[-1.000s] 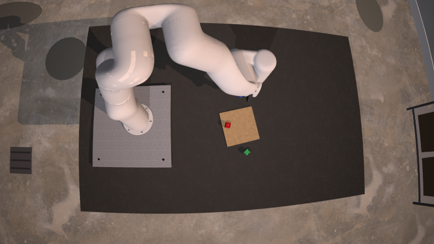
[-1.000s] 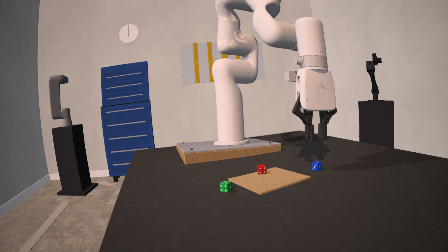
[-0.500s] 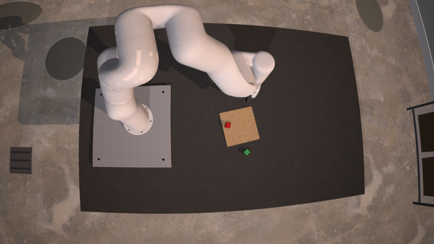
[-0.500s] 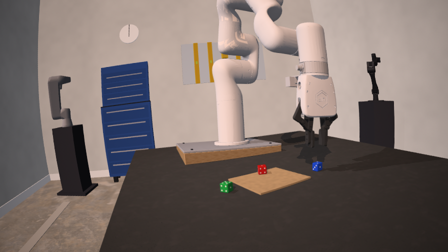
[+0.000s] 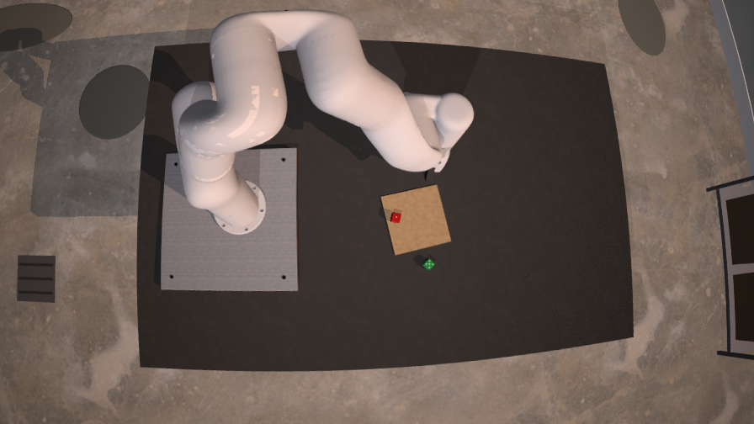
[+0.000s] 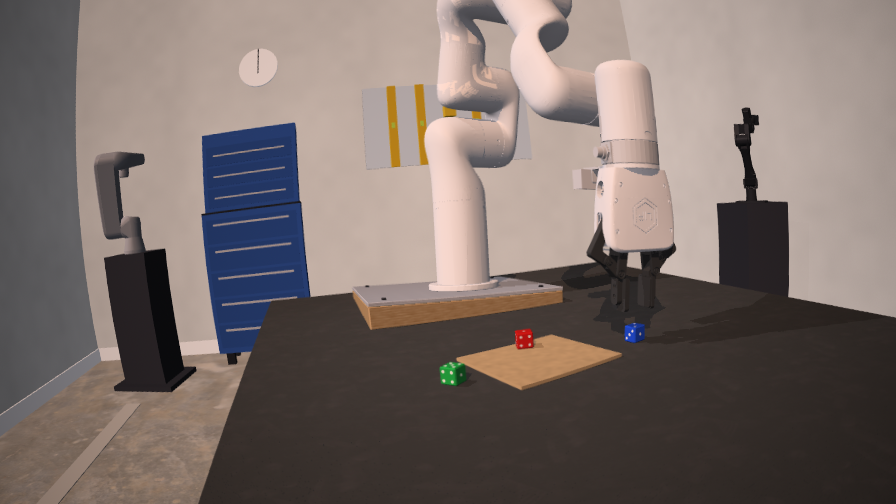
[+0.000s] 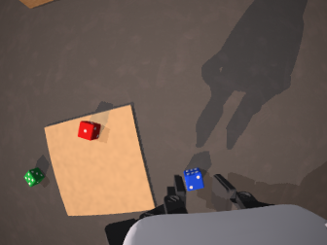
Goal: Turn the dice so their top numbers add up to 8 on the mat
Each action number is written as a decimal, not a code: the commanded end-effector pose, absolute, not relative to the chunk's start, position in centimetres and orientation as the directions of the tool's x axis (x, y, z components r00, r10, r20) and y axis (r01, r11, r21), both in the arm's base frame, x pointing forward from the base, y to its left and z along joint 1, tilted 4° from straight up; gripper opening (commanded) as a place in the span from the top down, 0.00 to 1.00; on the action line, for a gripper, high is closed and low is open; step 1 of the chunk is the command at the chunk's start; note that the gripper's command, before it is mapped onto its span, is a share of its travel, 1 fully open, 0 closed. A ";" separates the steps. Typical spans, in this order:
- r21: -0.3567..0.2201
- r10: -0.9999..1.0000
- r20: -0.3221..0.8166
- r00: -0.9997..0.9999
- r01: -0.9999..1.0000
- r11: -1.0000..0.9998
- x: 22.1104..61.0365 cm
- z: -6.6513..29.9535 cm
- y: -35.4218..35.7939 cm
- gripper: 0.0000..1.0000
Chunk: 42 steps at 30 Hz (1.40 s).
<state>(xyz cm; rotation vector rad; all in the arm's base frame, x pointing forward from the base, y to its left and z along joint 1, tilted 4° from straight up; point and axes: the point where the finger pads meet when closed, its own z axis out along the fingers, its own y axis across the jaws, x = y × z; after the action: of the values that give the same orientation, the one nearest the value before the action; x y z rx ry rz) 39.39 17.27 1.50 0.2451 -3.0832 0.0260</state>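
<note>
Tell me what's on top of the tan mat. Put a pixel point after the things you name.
The red die (image 5: 395,217) (image 6: 524,339) (image 7: 89,130) sits on the mat (image 5: 422,224) (image 6: 545,366) (image 7: 102,175). The patch directly beneath it is covered, so can't be seen.

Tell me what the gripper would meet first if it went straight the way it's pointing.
Pointing down, the gripper would probably meet the blue die first, perhaps passing a finger either side. Depth is unclear; it could miss and meet the table.

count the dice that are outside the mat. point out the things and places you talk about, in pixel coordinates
2. The green die (image 5: 429,264) (image 6: 452,373) (image 7: 34,177) lies beside the mat (image 5: 422,226) (image 6: 532,369) (image 7: 102,180), near one edge; the blue die (image 6: 634,332) (image 7: 194,179) is on the table beyond another edge, below the open gripper (image 6: 637,308) (image 7: 196,188), hidden from the top view.
</note>
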 end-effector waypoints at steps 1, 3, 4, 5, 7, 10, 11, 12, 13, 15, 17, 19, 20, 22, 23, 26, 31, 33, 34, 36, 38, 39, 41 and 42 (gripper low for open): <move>-0.012 -0.157 0.046 -0.986 -0.158 0.987 39.5 1.0 17.4 0.64; -0.012 -0.157 0.046 -0.986 -0.158 0.987 39.5 1.0 17.4 0.64; -0.012 -0.157 0.046 -0.986 -0.158 0.987 39.5 0.9 17.4 0.64; -0.012 -0.157 0.046 -0.986 -0.158 0.987 39.5 0.8 17.4 0.64; -0.012 -0.157 0.046 -0.986 -0.158 0.987 39.5 0.6 17.4 0.64; -0.012 -0.157 0.046 -0.986 -0.158 0.987 39.5 0.3 17.4 0.64; -0.012 -0.157 0.046 -0.986 -0.158 0.987 39.4 0.3 17.4 0.64; -0.012 -0.157 0.046 -0.986 -0.158 0.987 39.4 0.2 17.4 0.64; -0.012 -0.157 0.046 -0.986 -0.158 0.987 39.4 0.2 17.4 0.64; -0.012 -0.157 0.046 -0.986 -0.158 0.987 39.4 0.1 17.4 0.64; -0.012 -0.157 0.046 -0.986 -0.158 0.987 39.4 0.0 17.4 0.64; -0.012 -0.157 0.046 -0.986 -0.158 0.987 39.4 0.0 17.4 0.64; -0.012 -0.157 0.046 -0.986 -0.158 0.987 39.4 0.0 17.4 0.64; -0.012 -0.157 0.046 -0.986 -0.158 0.987 39.4 0.0 17.4 0.64; -0.012 -0.157 0.046 -0.986 -0.158 0.987 39.4 0.0 17.4 0.64; -0.012 -0.157 0.046 -0.986 -0.158 0.987 39.4 0.0 17.4 0.64; -0.012 -0.157 0.046 -0.986 -0.158 0.987 39.4 0.0 17.4 0.64; -0.012 -0.157 0.046 -0.986 -0.158 0.987 39.4 0.0 17.4 0.64; -0.012 -0.157 0.046 -0.986 -0.158 0.987 39.4 0.0 17.4 0.64; -0.012 -0.157 0.046 -0.986 -0.158 0.987 39.4 0.0 17.4 0.64; -0.012 -0.157 0.046 -0.986 -0.158 0.987 39.4 0.0 17.4 0.64; -0.012 -0.157 0.046 -0.986 -0.158 0.987 39.4 0.0 17.4 0.64; -0.012 -0.157 0.046 -0.986 -0.158 0.987 39.4 0.0 17.4 0.64; -0.012 -0.157 0.046 -0.986 -0.158 0.987 39.4 0.0 17.4 0.64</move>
<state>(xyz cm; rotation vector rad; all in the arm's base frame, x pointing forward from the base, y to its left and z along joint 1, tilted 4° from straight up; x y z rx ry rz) 39.30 17.34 -0.10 0.2451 -3.0837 0.0260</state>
